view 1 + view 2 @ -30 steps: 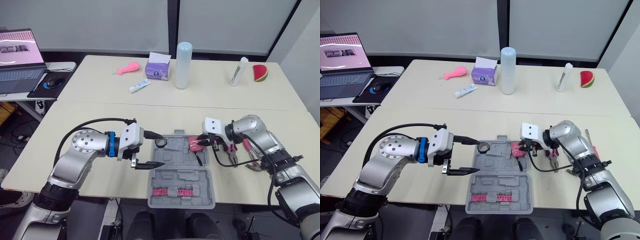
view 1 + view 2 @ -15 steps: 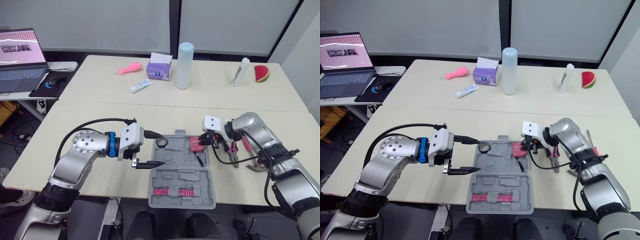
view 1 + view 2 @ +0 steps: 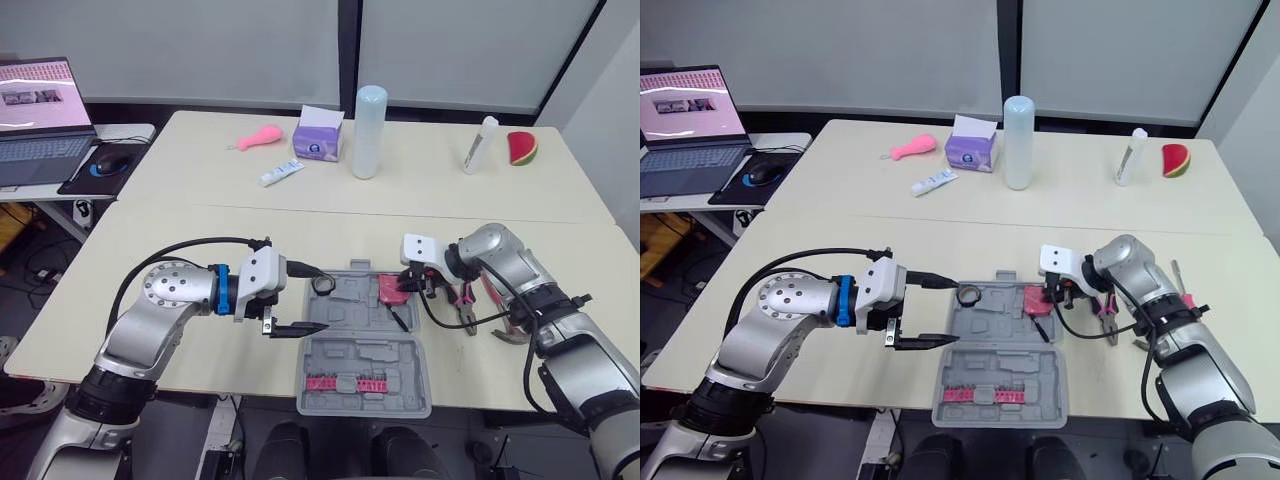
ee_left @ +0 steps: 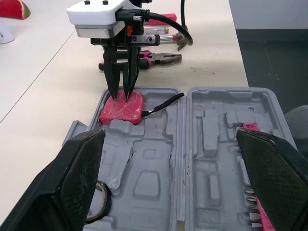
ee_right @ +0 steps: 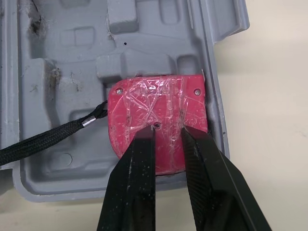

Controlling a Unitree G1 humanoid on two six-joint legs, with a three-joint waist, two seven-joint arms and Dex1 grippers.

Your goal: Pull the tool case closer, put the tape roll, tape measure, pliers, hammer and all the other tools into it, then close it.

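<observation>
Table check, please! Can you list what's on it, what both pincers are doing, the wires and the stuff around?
Surface: beige table, seam across the middle.
Job's things: tool case open, holding tape roll and tape measure; pliers and hammer on the table beside it.
Clutter: tissue box, tall bottle, tube, pink toy, small bottle, watermelon slice, all on the far side.
Pincers: left pincer open by the case's left edge; right pincer slightly open, tips on the tape measure.
Cables: left arm cable and right arm cable, black, looping free.
Surroundings: laptop and mouse on a side desk.
</observation>
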